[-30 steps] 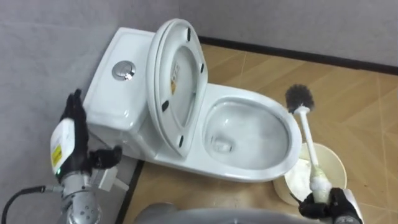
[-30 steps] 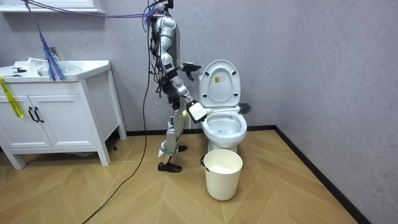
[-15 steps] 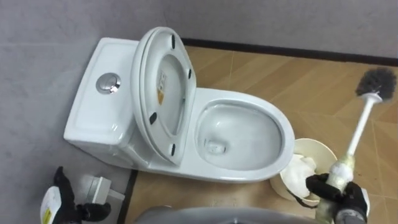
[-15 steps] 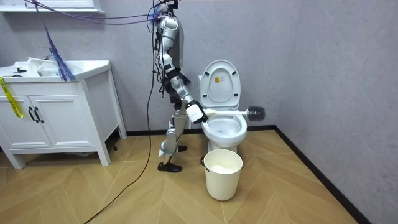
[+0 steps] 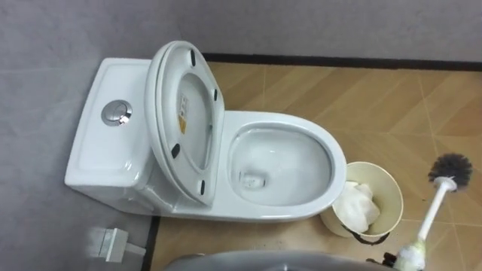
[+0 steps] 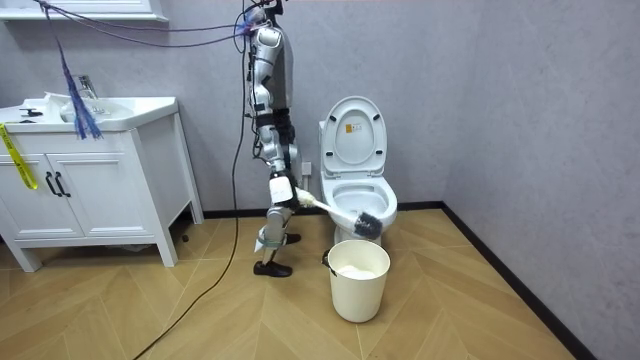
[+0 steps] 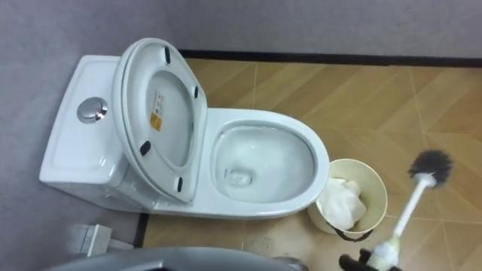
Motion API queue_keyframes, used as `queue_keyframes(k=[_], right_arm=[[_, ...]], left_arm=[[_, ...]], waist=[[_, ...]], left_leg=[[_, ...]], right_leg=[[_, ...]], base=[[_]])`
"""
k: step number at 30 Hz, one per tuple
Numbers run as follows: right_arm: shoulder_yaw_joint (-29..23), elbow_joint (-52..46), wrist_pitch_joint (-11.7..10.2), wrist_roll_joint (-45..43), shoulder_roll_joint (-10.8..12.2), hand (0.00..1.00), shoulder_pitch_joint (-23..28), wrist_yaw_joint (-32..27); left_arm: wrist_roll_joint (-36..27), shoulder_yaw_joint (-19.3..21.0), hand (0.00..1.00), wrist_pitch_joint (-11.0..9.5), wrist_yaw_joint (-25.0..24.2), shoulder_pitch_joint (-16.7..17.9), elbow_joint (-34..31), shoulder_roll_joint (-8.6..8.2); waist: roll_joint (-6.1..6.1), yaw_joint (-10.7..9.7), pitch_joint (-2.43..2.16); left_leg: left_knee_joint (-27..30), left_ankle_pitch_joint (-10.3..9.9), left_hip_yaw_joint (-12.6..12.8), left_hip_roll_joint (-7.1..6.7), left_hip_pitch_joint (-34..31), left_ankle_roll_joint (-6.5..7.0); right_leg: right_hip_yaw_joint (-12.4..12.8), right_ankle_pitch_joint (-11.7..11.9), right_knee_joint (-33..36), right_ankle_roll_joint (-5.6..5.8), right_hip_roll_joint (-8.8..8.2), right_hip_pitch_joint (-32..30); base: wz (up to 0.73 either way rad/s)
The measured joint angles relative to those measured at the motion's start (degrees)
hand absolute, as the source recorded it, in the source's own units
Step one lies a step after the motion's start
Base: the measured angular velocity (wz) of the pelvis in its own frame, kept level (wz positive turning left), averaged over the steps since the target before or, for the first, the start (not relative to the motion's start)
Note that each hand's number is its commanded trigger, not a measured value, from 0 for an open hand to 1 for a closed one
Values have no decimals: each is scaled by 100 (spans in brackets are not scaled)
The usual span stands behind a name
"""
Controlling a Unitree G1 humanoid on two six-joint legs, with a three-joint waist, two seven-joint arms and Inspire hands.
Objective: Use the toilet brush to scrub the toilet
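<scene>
A white toilet stands against the grey wall with its seat and lid raised, so the bowl lies bare. My right hand shows at the bottom edge, shut on the pale grip of the toilet brush. The brush's dark bristle head hangs over the wood floor to the right of the bowl, past the bin. In the room view I stand upright beside the toilet, my right hand low at my hip. There the brush slants down in front of the bowl.
A cream waste bin with white paper in it stands right against the bowl's front right. A small white box is fixed low on the wall by the toilet's base. A white vanity cabinet stands at the room view's left.
My left hand has dropped out of the eye view. The right hand has swung the brush away from the bowl and lowered it, head now beyond the bin. The camera has shifted too.
</scene>
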Motion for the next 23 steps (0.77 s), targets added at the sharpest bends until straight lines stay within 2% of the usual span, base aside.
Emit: queue_keyframes(k=[4,6,11,18,23], right_arm=[[271,395,225,-571,4,0,-81,121],[458,496,399,-1028,7,0,-73,239],[605,470,644,-1824,16,0,-89,544],[609,464,1048,-2532,11,0,-261,716],[616,448,1208,-2616,13,0,-267,866]], left_arm=[[141,-4,0,254,-181,-201,27,-3],[498,-4,0,388,-250,-410,61,-2],[899,-38,0,476,-393,-681,56,-3],[1568,-94,0,656,-495,-755,52,-11],[1811,-186,0,800,-543,-751,52,-13]], waist=[[2,-34,-3],[14,-35,-4],[25,-34,-15],[15,-76,-28],[19,-75,-18]], left_leg=[[25,-18,61,2,25,19],[26,-22,61,-13,24,28],[6,-23,92,-14,54,29],[4,-33,113,2,71,14],[7,-53,113,22,77,8]], right_leg=[[65,1,-9,14,-5,1],[81,11,-5,30,-11,3],[168,19,8,34,-6,9],[223,24,15,28,5,-1],[243,27,20,22,23,2]], base=[[-10],[0],[-6],[-3],[0]])
